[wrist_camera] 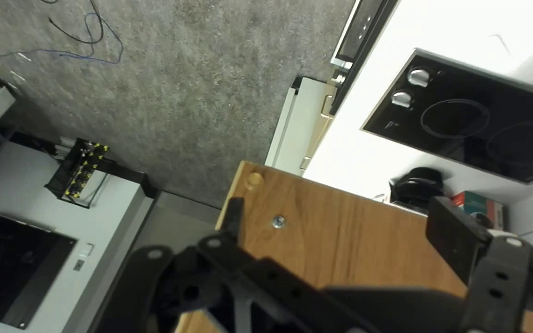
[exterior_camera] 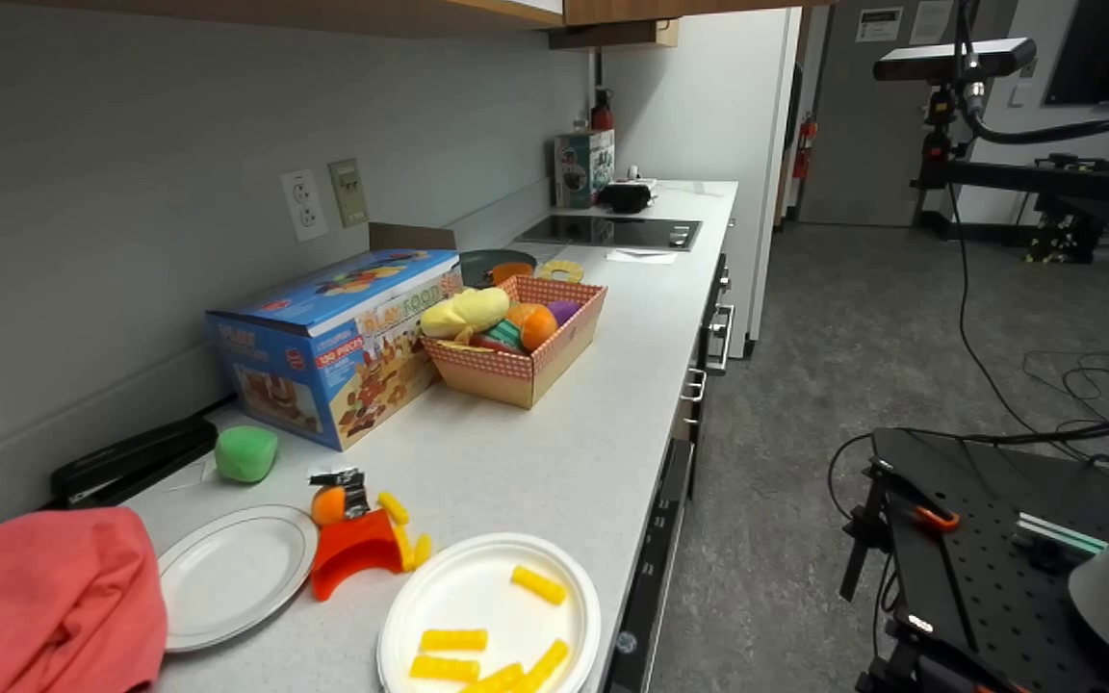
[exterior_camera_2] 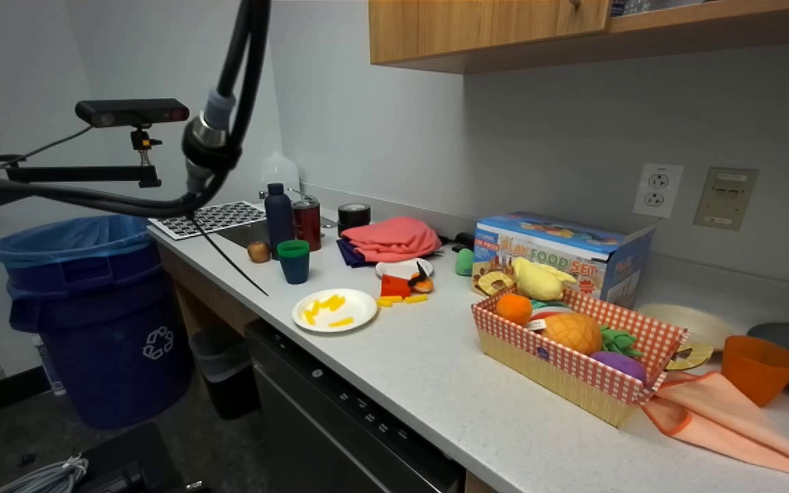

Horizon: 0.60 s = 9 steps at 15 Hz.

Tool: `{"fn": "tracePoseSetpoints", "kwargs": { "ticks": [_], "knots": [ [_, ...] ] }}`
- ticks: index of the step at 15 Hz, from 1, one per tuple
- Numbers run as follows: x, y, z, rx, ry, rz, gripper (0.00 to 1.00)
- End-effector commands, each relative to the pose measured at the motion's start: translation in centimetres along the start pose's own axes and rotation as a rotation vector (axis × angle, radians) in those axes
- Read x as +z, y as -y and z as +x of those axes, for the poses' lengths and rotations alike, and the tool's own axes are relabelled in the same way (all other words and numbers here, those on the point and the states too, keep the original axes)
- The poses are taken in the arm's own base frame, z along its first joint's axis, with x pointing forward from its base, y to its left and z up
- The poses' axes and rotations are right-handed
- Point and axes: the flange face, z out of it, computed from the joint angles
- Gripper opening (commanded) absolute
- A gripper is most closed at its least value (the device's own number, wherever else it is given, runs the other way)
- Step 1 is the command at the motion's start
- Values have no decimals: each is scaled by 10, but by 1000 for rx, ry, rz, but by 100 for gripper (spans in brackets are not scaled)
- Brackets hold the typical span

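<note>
Grey floor (wrist_camera: 192, 92) at left in the wrist view, loose cords (wrist_camera: 92, 42) strewn on it. Next, a wooden panel (wrist_camera: 359, 249), nearest thing to the gripper (wrist_camera: 338, 215), a screw (wrist_camera: 278, 222) towards its left edge, shows between the fingers (wrist_camera: 454, 236). Jaws wide, nothing seen in their grip; contact with the panel cannot be told. Farther right: white counter (wrist_camera: 354, 157), stove (wrist_camera: 474, 125), black object (wrist_camera: 419, 185), box (wrist_camera: 479, 206). Judgement: depth reads poorly from this angle, so a misaligned approach could ram a finger into the panel or scrape its edge.

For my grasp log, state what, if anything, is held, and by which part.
Nothing is held: in the wrist view the jaws stand wide apart, the wooden panel showing between them.
</note>
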Motion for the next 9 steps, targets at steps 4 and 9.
{"fn": "tracePoseSetpoints", "kwargs": {
  "ticks": [4, 9],
  "knots": [
    [-67, -21, -16, -170, -14, 257, 100],
    [-119, -41, -21, -223, -88, 466, 100]
  ]
}}
